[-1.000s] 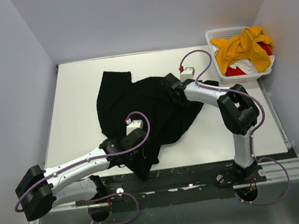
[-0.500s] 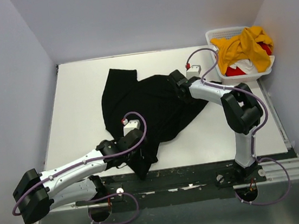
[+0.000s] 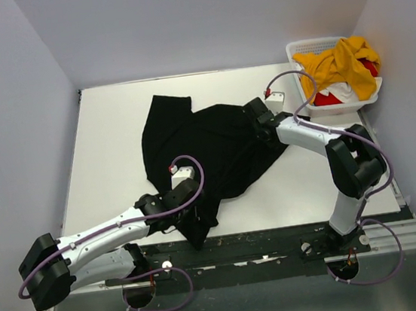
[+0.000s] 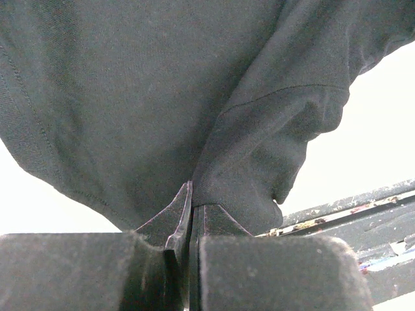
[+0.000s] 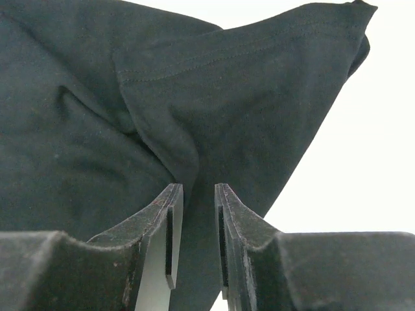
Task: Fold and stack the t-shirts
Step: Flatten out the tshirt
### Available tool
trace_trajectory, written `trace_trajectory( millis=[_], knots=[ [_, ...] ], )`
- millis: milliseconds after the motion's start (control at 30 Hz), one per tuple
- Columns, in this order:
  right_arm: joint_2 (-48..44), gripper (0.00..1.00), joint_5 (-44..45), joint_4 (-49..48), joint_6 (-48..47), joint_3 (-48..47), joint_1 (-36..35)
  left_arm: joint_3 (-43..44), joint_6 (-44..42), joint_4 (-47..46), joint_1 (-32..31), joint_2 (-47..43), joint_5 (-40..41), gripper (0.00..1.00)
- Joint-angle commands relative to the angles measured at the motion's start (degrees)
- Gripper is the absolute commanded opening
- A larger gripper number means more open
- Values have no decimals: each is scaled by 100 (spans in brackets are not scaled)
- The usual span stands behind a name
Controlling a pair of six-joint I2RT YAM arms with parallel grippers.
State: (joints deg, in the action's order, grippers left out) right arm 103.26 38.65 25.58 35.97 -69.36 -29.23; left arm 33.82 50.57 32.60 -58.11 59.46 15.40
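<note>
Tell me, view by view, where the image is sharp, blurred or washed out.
Top view: even light, sharp throughout, black t-shirt shows little fold detail. Left wrist view: shirt weave crisp, fingers at the bottom edge soft, table blown out white. Right wrist view: hem stitching sharp, fingers slightly blurred, table washed out.

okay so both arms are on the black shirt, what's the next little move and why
Probably close the right gripper on the fold of the black t-shirt between its fingers. The left gripper is already clamped on the near edge, but the right jaws stand slightly apart, so that corner isn't secured for spreading the crumpled shirt flat.
</note>
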Motion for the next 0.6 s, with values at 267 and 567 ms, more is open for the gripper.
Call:
trace_trajectory(
  millis=[267,567],
  knots=[
    [-56,31,-376,-578,37,355,32,-25,-40,-96,63,118,-47,0],
    [285,36,-311,-577,33,14,38,-68,12,-122,63,102,-59,0]
  ],
)
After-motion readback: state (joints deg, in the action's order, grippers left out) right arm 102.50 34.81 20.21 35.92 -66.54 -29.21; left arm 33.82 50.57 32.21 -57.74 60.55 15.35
